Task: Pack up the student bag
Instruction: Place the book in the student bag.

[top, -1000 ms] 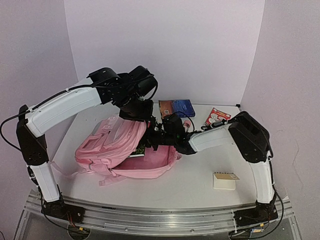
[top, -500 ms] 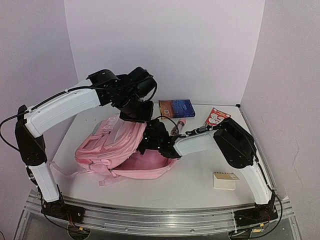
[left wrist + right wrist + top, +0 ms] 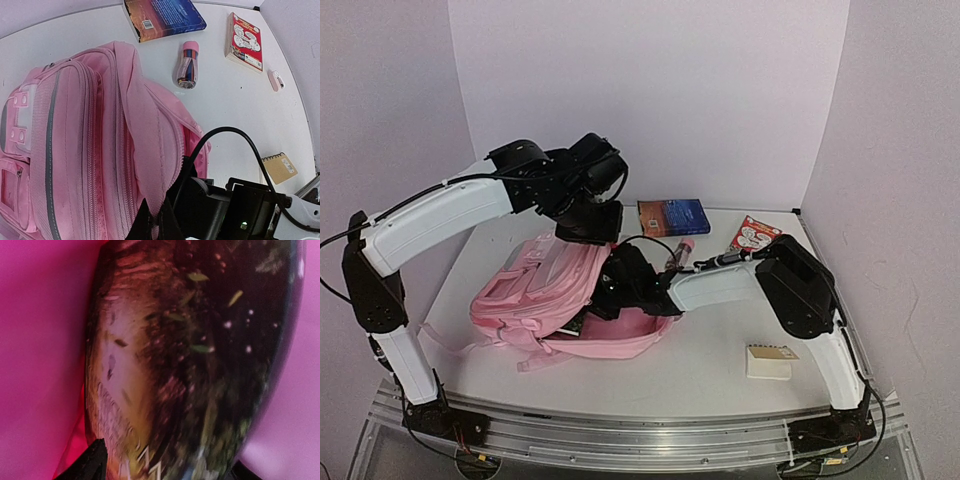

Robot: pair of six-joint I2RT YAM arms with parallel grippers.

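The pink student bag (image 3: 535,290) lies on its side on the white table, mouth facing right. My left gripper (image 3: 592,225) hangs above it, shut on the pink edge of the bag's flap (image 3: 156,220), holding the mouth apart. My right gripper (image 3: 605,300) reaches into that mouth. In the right wrist view its jaws (image 3: 167,467) stand wide apart. A dark-covered book (image 3: 190,350) fills the space beyond them, blurred, against the pink lining. A corner of that book (image 3: 578,322) shows inside the bag (image 3: 75,130).
Behind the bag lie a blue book (image 3: 672,215) and a small tube with a pink cap (image 3: 680,250). A red-and-white booklet (image 3: 755,234) sits at the back right. A tan notepad (image 3: 770,360) lies near the right arm's base. Walls close in the back and sides.
My right gripper has pushed further left into the bag and its jaws have spread apart. The dark book now shows in the bag's mouth. The left gripper keeps its hold on the flap.
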